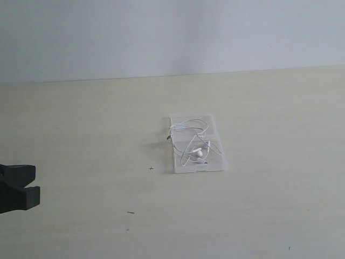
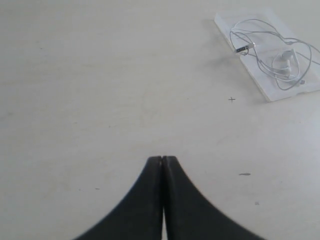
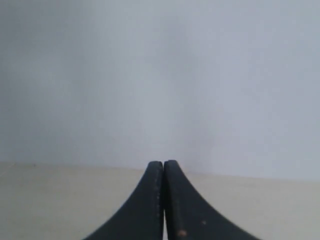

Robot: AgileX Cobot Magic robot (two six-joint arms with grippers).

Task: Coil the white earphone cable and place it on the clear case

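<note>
Cable [image 1: 197, 144] [image 2: 272, 50]: very thin, white, in loose uneven loops that cross one another. It lies on top of the case [image 1: 214, 165] [image 2: 225, 22]. Earbuds [image 1: 199, 152] [image 2: 286, 62] rest together on one half. Silvery plug [image 2: 242, 49] sits at the case's edge, just over it.

Case: clear, flat, opened out in two halves, lying out in the middle of the bench [image 1: 81, 124], well apart from the far edge.

Bench: pale cream, matte. A few dark specks and one small cross mark [image 2: 231, 99] [image 1: 151, 168] near the case.

Wall [image 1: 161, 32]: plain, pale grey-white, rising from the bench's far edge.

Left end effector [image 2: 163, 159] [image 1: 35, 185]: fingers pressed together, nothing between them, well apart from the case.

Right end effector [image 3: 163, 162]: closed tight too, empty, facing the wall.
</note>
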